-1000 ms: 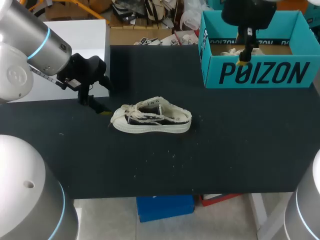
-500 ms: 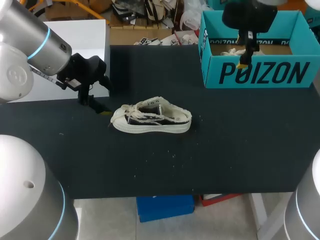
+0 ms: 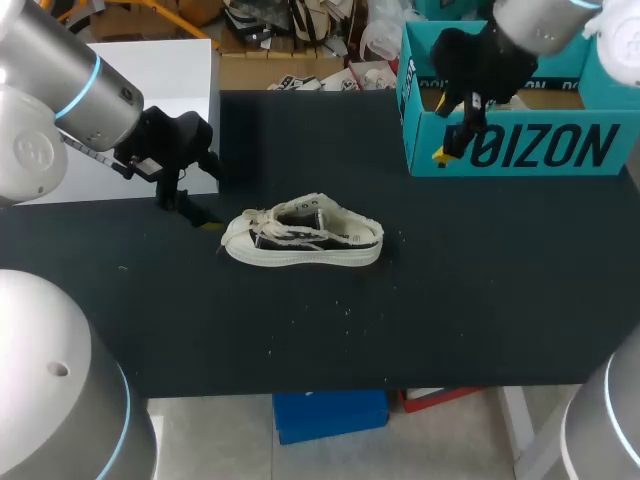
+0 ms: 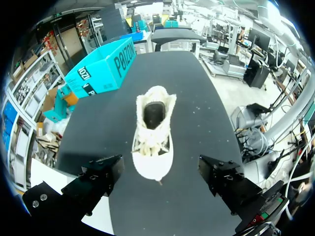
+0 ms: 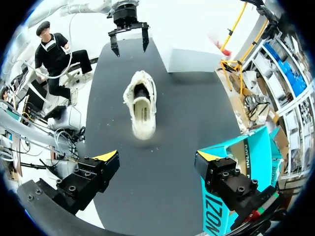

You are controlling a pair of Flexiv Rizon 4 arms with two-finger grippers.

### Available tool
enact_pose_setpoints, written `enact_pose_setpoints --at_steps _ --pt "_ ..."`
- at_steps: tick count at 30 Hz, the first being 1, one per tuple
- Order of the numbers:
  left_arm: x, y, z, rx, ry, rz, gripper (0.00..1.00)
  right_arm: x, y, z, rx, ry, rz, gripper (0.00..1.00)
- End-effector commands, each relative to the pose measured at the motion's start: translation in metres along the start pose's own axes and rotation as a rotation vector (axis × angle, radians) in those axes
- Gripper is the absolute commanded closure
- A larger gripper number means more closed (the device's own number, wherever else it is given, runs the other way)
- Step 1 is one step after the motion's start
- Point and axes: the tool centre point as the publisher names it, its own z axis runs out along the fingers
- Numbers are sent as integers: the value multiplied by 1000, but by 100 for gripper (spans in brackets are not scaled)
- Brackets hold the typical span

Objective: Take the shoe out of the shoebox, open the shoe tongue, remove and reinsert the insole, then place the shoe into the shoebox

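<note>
A low-cut shoe (image 3: 302,238) with a pale sole, dark side panels and frayed cream edging stands upright on its sole near the middle of the black desk (image 3: 420,330), outside the shoebox (image 3: 560,150). Its toe points toward the left arm and its heel toward the right. The left end effector (image 3: 192,210) hangs well above the desk short of the toe, its fingers spread wide. In the left wrist view the toe lies ahead of and between the fingers, with a clear gap on both sides, and the loose laces (image 4: 150,142) and the dark opening of the shoe face that camera. The teal shoebox stands open at the far right corner of the desk, well apart from the shoe, with something pale lying inside it. The right end effector (image 5: 157,157) hangs in front of the box's front wall near its left corner, fingers spread and holding nothing, with the shoe's heel ahead of it. A few pale specks (image 3: 347,312) dot the desk near the shoe.
</note>
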Motion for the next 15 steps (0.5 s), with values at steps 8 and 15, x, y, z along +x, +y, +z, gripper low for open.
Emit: enact_pose_setpoints --at_steps 8,15 --pt "1 1 1 3 -4 3 0 27 12 40 -193 -12 -71 0" --pt "1 1 1 3 -4 3 0 30 14 43 -159 7 -75 0"
